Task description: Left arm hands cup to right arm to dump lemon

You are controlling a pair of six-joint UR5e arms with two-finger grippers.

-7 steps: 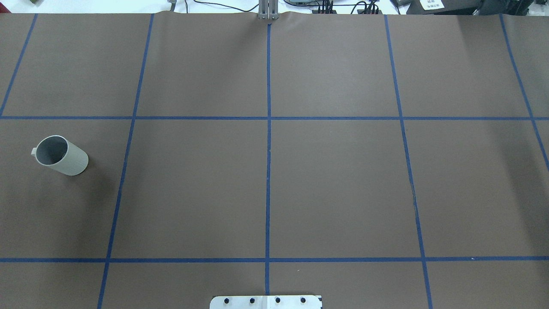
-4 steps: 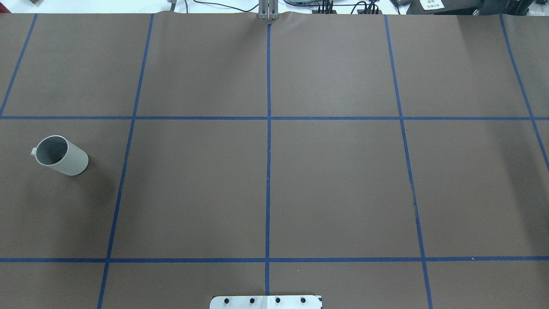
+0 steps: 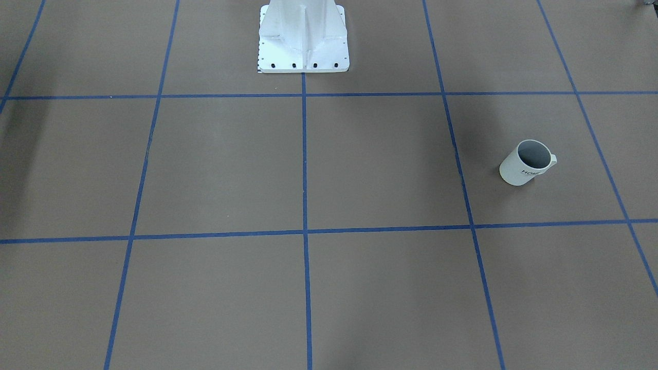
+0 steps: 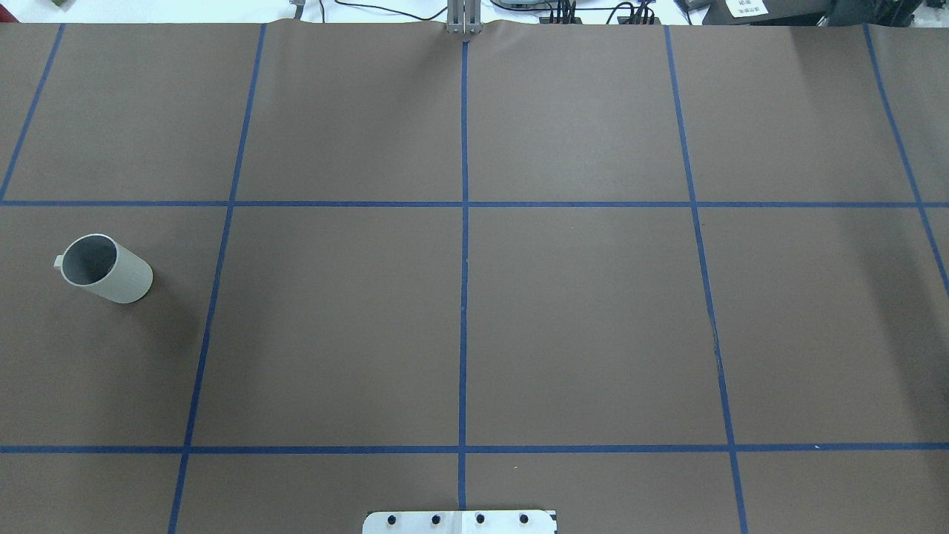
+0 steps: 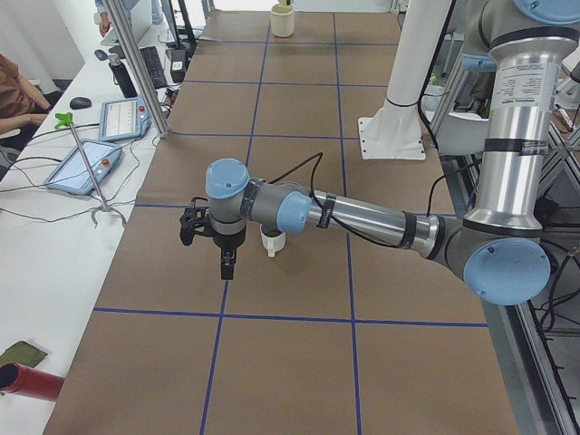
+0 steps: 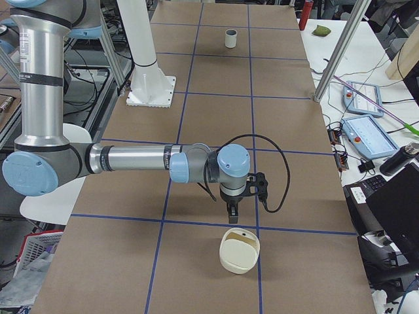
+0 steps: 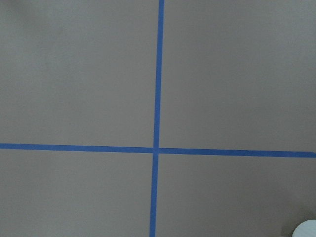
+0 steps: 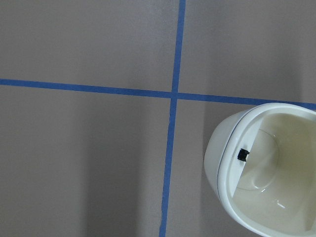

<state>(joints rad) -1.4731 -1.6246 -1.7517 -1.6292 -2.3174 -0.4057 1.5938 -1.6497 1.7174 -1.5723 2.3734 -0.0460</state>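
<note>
- One cup [image 4: 111, 273] is seen: a small off-white cylinder with a grey inside and a side handle. Of its black lettering, "HOM" can be read in the front-facing view.
- It is stood upright on the brown table cover [image 4: 334, 319], on the robot's left of the white base plate [image 4: 460, 521] and farther out over the table. Its handle is turned away from the base plate.
- Only the grey inner wall is shown in the overhead and front-facing views, so what is held in the cup cannot be told.
- A second container, a cream bowl [image 6: 229, 261], is placed on the right side of the base plate, well apart from the cup. A small black piece [image 8: 242, 154] is seen on its inner wall in the right wrist view.
- The left arm [image 5: 362, 217] is stretched high over the table, and the cup is partly covered by its wrist. The left gripper [image 5: 226, 263] is pointed downward near the cup, but whether its fingers are parted cannot be told.
- The right arm [image 6: 131, 159] is stretched out likewise. The right gripper [image 6: 234, 210] is hung just beside the bowl, on the side nearer the base plate, and its finger state cannot be told either.
</note>
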